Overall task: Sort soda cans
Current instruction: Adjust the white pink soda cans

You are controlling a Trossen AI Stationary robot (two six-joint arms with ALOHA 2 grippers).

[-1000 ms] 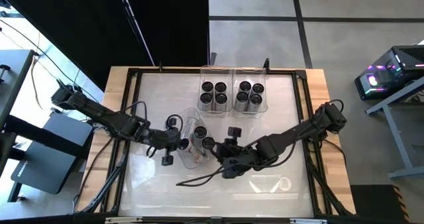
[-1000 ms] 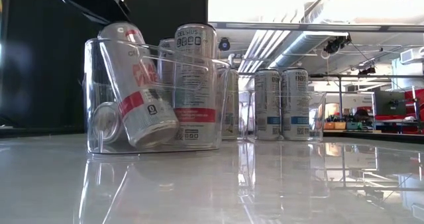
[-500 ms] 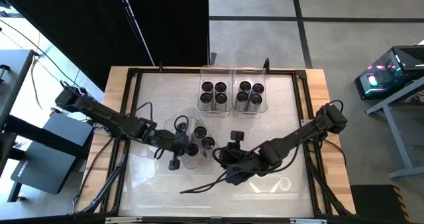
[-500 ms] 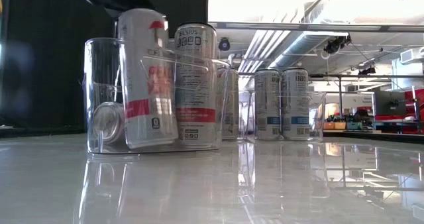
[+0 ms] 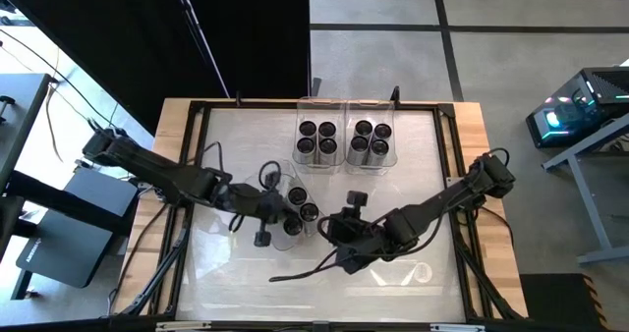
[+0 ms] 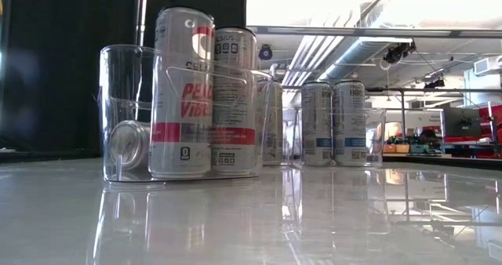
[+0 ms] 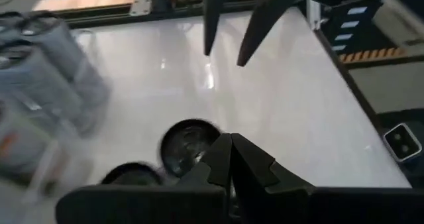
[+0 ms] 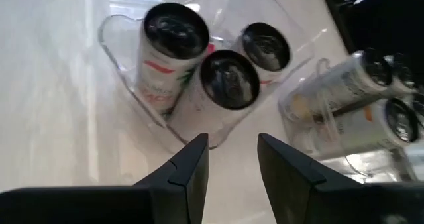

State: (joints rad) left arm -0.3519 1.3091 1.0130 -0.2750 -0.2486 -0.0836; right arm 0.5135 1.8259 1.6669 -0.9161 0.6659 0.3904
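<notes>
A clear bin point(image 6: 118, 100) in the middle of the table holds three upright soda cans point(image 8: 228, 78) and one lying on its side point(image 6: 129, 143). The nearest upright one is a red-and-white can point(image 6: 182, 92). My left gripper point(image 7: 228, 159) is shut and hovers over that can's dark top point(image 7: 189, 141); the low view shows a gap between them. My right gripper point(image 8: 228, 161) stands open just outside the bin's right wall point(image 8: 199, 134), pointing at it, with nothing between its fingers. In the high view the two grippers point(image 5: 285, 214) point(image 5: 322, 229) flank the bin.
Two more clear bins point(image 5: 300, 106) point(image 5: 393, 106) stand side by side at the table's far edge, each with several upright cans point(image 5: 317, 140) point(image 5: 371, 140). A cable point(image 5: 295, 271) hangs from the right arm above the table. A dark frame point(image 5: 197, 106) rims the table.
The red-and-white can leaned over in the middle bin a second ago; it has swung upright and now stands on its base. My left gripper, shut throughout, has gone toward the table's right edge and up, ending clear above the can's top.
</notes>
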